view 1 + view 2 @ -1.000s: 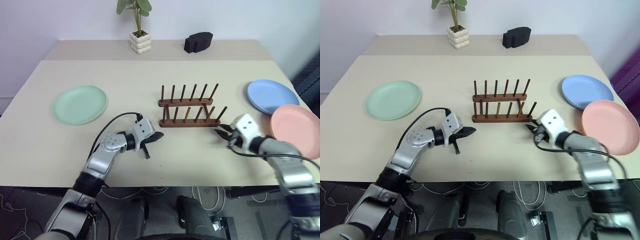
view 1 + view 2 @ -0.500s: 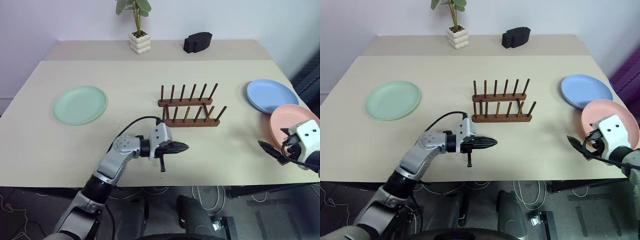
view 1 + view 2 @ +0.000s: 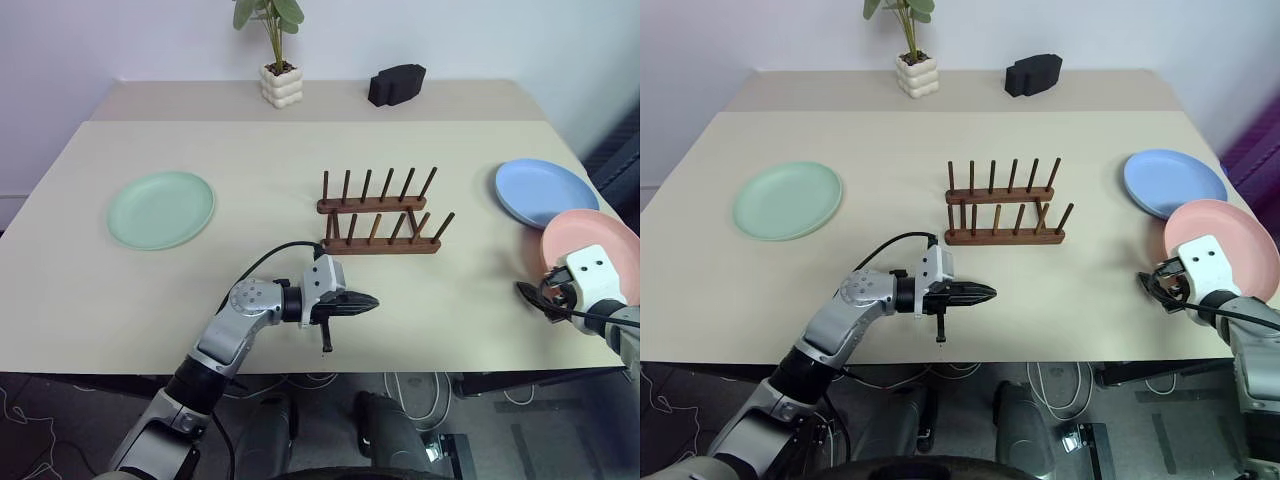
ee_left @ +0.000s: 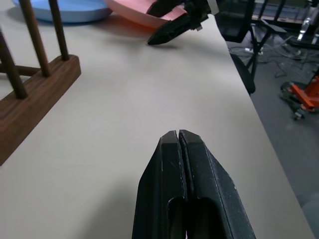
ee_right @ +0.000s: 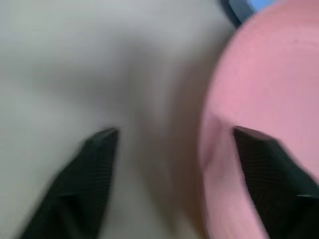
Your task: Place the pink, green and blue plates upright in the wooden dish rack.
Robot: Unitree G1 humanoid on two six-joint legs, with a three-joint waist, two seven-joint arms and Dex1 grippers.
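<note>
1. The pink plate (image 3: 1223, 245) lies flat at the table's (image 3: 1060, 140) right edge; the right gripper (image 5: 172, 144), jaws wide, straddles its near-left rim.
2. The left gripper (image 4: 178, 142), closed and empty, is near the wooden rack (image 3: 1002, 205); contact with the plate is too blurred to judge.

Quick count: three plates, one green (image 3: 160, 208), one blue (image 3: 545, 191), one pink (image 3: 590, 243). One wooden dish rack (image 3: 378, 215), one potted plant (image 3: 277, 58), one black object (image 3: 397, 84).

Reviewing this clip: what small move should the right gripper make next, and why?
Probably ease the open right gripper forward so its fingers straddle the pink plate's near rim, then close. One finger is over the plate, the other over the table, and the rack holds nothing.
</note>
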